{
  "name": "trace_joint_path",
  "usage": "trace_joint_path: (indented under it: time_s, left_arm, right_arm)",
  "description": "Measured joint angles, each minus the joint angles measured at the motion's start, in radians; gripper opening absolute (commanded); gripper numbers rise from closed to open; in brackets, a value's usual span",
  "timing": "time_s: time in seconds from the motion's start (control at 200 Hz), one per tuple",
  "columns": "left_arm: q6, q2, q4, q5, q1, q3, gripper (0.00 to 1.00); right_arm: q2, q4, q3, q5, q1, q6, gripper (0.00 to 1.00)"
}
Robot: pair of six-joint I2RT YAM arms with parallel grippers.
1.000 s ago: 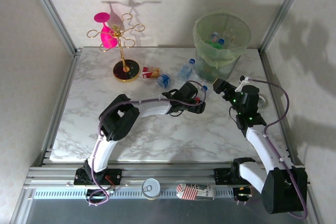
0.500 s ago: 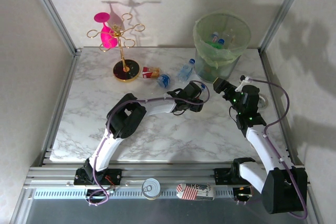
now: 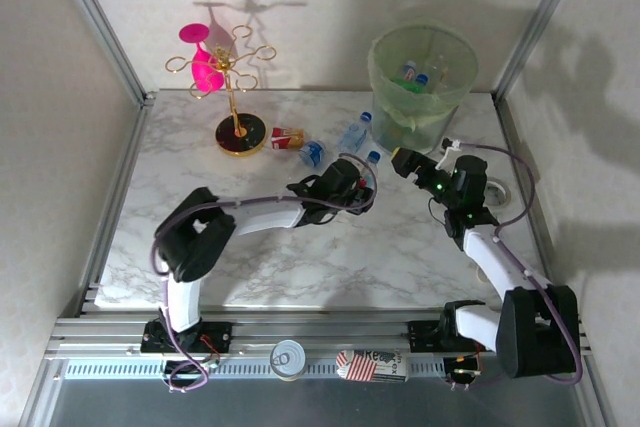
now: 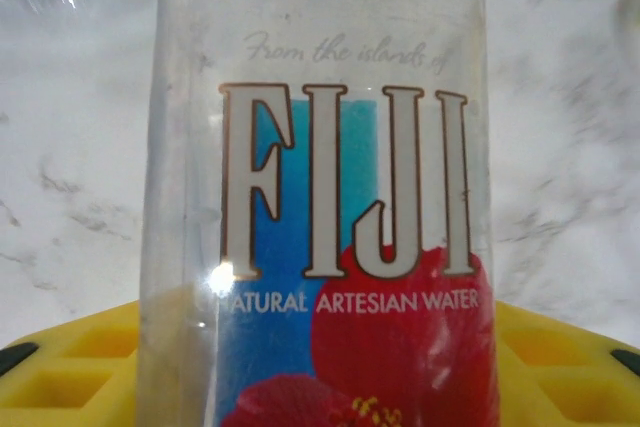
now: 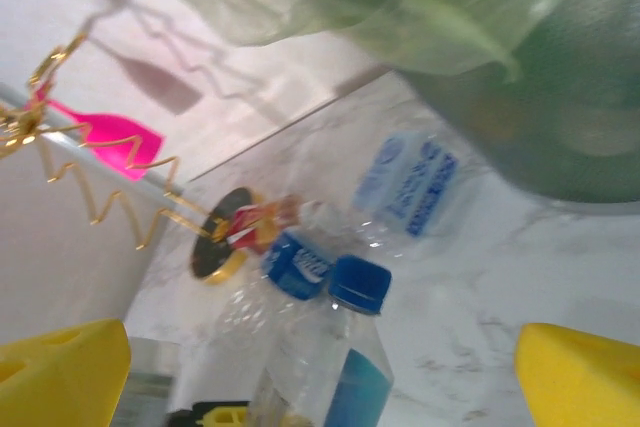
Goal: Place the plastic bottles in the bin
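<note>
Left wrist cam is nearly all Fiji bottle (image 4: 320, 207). Its cap and base are cut off, the label is readable, and yellow pads (image 4: 70, 367) poke out low on either side. On top external I read the left gripper (image 3: 358, 185) as clamped on that bottle, which is held upright just above mid-table, blue cap up, near the bin (image 3: 440, 112). The bottle body hides the exact pad contact.

The right gripper (image 3: 402, 161) sits just beside the held bottle, jaws wide apart with nothing gripped. On right wrist cam its yellow fingertips (image 5: 575, 372) are cut off at the two bottom corners.

I count three plastic bottles outside the bin:
- the held Fiji one
- a blue-labelled clear bottle (image 3: 352, 135) lying on the marble table (image 3: 250, 247) near the foot of the bin
- a blue-labelled bottle (image 3: 312, 153) lying next to the small red-and-white pack beside the base of the gold stand

Right wrist cam is blurred, but I can tell that blue is a label.

The bin is translucent green with a bag liner folded over the rim. Inside I make out two blue caps (image 3: 408, 69) and one green bottle (image 3: 405, 87). The rest is a jumble behind the wall and I can't count it.

The stand carries one pink glass (image 3: 203, 57). One tin can (image 3: 288, 359) and one red-and-white pack (image 3: 372, 365) lie on the front rail.
</note>
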Motion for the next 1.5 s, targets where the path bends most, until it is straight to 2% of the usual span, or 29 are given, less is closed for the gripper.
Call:
trace_joint_path:
  time_s: [0.23, 0.416, 0.686, 0.886, 0.991, 1.072, 1.202, 1.497]
  left_arm:
    - [-0.01, -0.163, 0.186, -0.003, 0.0, -0.148, 0.53]
    - [-0.01, -0.201, 0.262, -0.003, 0.0, -0.208, 0.54]
    - [-0.01, -0.257, 0.323, -0.003, 0.0, -0.281, 0.56]
    - [-0.01, -0.275, 0.332, -0.005, -0.002, -0.311, 0.58]
    - [-0.011, -0.278, 0.338, -0.012, -0.002, -0.314, 0.65]
    - [-0.011, -0.283, 0.346, -0.015, -0.002, -0.316, 0.79]
    - [-0.019, -0.31, 0.362, -0.03, -0.002, -0.33, 0.99]
    - [-0.021, -0.46, 0.408, -0.149, -0.003, -0.452, 0.99]
  right_arm:
    - [0.081, 0.085, 0.037, -0.132, 0.067, 0.018, 0.96]
    - [0.141, 0.101, 0.1, -0.172, 0.145, 0.006, 0.91]
    - [0.234, 0.127, 0.13, -0.19, 0.202, 0.014, 0.83]
    - [0.283, 0.157, 0.158, -0.218, 0.237, 0.04, 0.66]
    - [0.29, 0.175, 0.161, -0.225, 0.242, 0.057, 0.56]
    - [0.291, 0.18, 0.162, -0.225, 0.242, 0.062, 0.51]
    - [0.291, 0.185, 0.162, -0.223, 0.242, 0.066, 0.49]
    - [0.285, 0.037, 0.295, -0.134, 0.231, -0.026, 0.47]
